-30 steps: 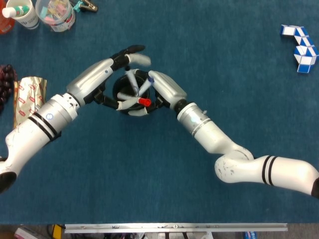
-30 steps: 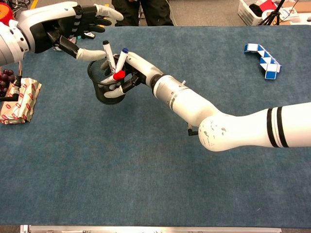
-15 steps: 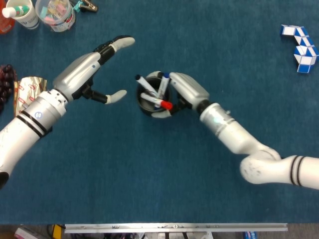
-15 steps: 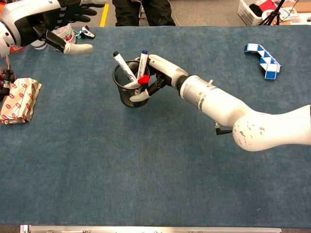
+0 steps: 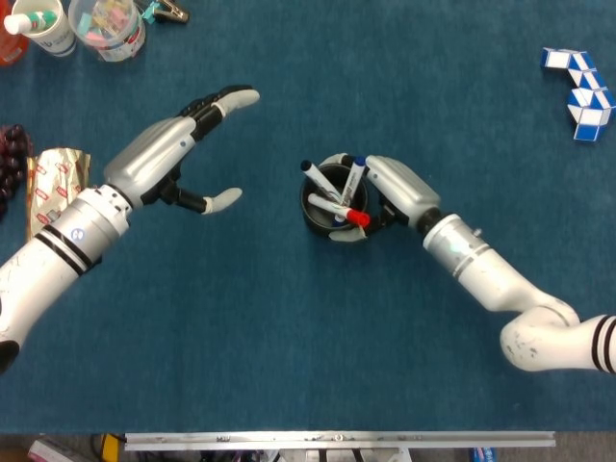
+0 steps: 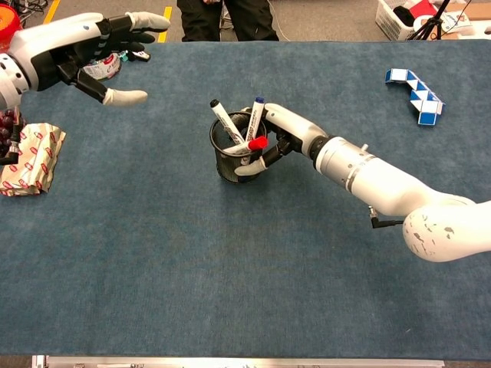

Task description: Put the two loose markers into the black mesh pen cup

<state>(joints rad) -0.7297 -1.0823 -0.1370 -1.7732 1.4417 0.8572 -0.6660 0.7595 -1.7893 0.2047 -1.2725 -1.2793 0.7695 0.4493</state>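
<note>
Nearest the camera it's just bare blue bench (image 6: 230, 291), carpet-looking stuff. A bit further in, around the middle of the frame, sits the black mesh cup (image 6: 234, 153) standing upright, and the right hand (image 6: 276, 138) is wrapped around its right side, fingers curled along the wall so it's holding the cup itself. Markers are already inside it: a black-capped marker (image 6: 225, 123) leaning left, a blue-capped marker (image 6: 256, 115) more upright on the right, and a red-capped marker (image 6: 253, 144) lying low across the rim toward the hand. From the head view the same cup (image 5: 332, 202) shows just right of center with the right hand (image 5: 395, 188) pressed against it. Off to the left edge there's a crinkly gold and red packet (image 6: 31, 157) with some dark grapes (image 6: 9, 123) just above it. Upper left, the left hand (image 6: 92, 54) hangs well apart from the cup, wide open with fingers spread, holding nothing. Far right at the back lies a blue and white twisty puzzle (image 6: 414, 93). In the head view's top left corner there are two plastic cups of bits (image 5: 82, 27).
</note>
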